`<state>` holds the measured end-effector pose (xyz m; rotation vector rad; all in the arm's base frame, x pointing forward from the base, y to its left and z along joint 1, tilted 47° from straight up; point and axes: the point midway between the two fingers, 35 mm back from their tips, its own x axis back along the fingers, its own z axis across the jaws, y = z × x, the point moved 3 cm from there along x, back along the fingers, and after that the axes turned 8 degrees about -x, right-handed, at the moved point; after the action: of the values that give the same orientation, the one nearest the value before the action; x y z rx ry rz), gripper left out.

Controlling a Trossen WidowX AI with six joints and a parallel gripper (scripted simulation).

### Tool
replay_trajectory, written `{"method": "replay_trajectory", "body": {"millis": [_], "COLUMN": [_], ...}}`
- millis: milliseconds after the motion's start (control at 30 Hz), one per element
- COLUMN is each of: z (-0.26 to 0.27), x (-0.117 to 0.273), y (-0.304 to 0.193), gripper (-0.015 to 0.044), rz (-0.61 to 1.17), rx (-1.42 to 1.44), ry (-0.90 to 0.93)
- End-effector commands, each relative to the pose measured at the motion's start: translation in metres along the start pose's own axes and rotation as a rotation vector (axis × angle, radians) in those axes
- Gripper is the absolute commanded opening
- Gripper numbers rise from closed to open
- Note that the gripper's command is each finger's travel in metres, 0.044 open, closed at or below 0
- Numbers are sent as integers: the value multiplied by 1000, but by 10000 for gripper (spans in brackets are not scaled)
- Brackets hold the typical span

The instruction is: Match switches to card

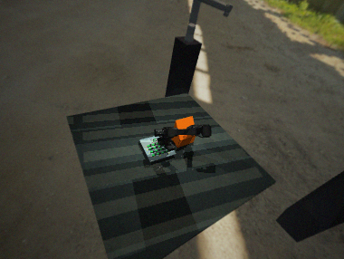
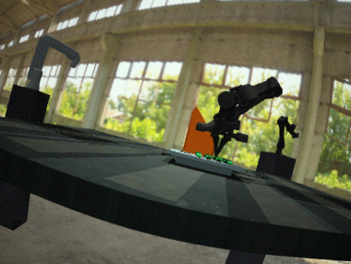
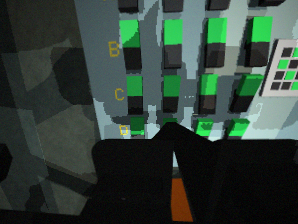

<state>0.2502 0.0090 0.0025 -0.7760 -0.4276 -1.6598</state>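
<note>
The pale grey switch panel [image 3: 192,80] lies flat on the dark striped bench [image 1: 181,213], directly under the black parallel-jaw tool [image 3: 172,134]. The tool is clenched with nothing between its fingers, which meet in a single blunt point. In the wrist view that point sits over the nearest visible row of rocker switches, the row marked with a yellow D [image 3: 123,130], at its second switch from the left [image 3: 170,120], whose green half is mostly hidden by the tip. Whether the tip touches that switch cannot be told.

Beyond the tip, row C [image 3: 119,94] and row B [image 3: 114,49] each show four rocker switches with a bright green far half and a dark grey near half. The small white reference card [image 3: 283,69], patterned with green and dark squares, rests at the right edge of the panel, level with rows B and C and well to the side of the tool.

From the exterior view the tool [image 2: 219,150] points down close above the panel [image 2: 203,162], with the orange block [image 2: 199,136] of the arm's base behind it.
</note>
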Motion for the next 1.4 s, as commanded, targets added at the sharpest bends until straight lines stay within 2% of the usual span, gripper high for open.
{"method": "replay_trajectory", "body": {"millis": [0,700,767,900,1167,1367], "z": [0,0,-1,-1,-1,-10], "x": [-1,-4,7,59,62,70], "y": [-1,-1,1,-3,-2,47], "gripper": [0,0,0,0,0,0], "rz": [2,3,-4,-23,-24,-26], "rx": [-6,-6,-1,-6,-6,-4], "ry": [4,4,0,4,5,4]}}
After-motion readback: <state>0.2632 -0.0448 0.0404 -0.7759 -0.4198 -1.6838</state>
